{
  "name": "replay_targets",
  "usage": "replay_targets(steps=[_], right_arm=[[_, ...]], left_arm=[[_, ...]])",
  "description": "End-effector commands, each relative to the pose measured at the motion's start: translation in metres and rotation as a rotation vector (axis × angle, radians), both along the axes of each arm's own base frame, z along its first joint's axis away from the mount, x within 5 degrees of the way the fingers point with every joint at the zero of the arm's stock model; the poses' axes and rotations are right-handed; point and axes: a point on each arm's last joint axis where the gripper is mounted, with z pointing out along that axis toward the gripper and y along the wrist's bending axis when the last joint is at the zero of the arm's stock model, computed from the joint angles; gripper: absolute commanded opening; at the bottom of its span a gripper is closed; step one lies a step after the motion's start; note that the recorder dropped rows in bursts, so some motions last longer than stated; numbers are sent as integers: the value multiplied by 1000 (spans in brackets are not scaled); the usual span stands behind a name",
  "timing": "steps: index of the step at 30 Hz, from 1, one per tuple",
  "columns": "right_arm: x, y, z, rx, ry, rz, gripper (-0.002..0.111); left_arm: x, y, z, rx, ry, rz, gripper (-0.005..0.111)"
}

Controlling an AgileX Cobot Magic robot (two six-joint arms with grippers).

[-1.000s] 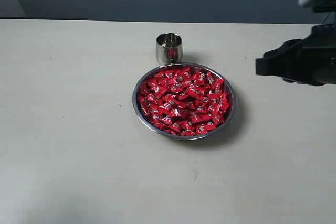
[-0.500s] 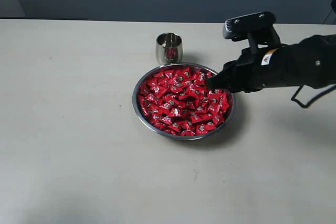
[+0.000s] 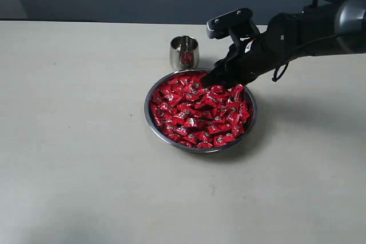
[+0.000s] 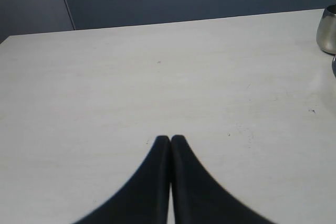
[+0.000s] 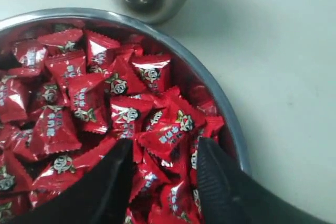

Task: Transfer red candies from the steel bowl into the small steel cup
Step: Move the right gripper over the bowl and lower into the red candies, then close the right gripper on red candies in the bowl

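- Filling most of the exterior and left wrist views is one pale table [image 3: 68,141].
- One dark right arm [image 3: 297,32] enters from the upper right of the exterior view. Its far end is cut off by the frame edge.
- One steel bowl [image 3: 146,119] sits at the centre of the exterior view. Its near rim is cut off in the right wrist view.
- One right gripper [image 5: 164,153] stands moderately spread, its fingertips above the sweets at the bowl's upper right side, and no sweet can be seen clamped between them.
- One left gripper [image 4: 170,139] has its fingers pressed together on nothing, above bare table. The exterior view does not show it.
- One small steel cup [image 3: 184,53] stands upright just beyond the bowl's upper rim. Red shows on it, but whether that is reflection or contents is unclear.
- The red candies [image 3: 197,112], dozens of them and too many to count, are heaped in the bowl.
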Motion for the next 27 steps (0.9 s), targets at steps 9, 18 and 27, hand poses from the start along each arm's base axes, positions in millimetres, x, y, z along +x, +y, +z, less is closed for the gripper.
replay_targets(steps=[9, 18, 27], right_arm=[[29, -14, -31, 43, 146, 28, 40], [37, -16, -23, 201, 126, 74, 40], [49, -12, -40, 193, 139, 61, 39]], left_arm=[[0, 0, 4, 2, -18, -8, 0], [0, 0, 4, 2, -18, -8, 0], [0, 0, 4, 2, -18, -8, 0]])
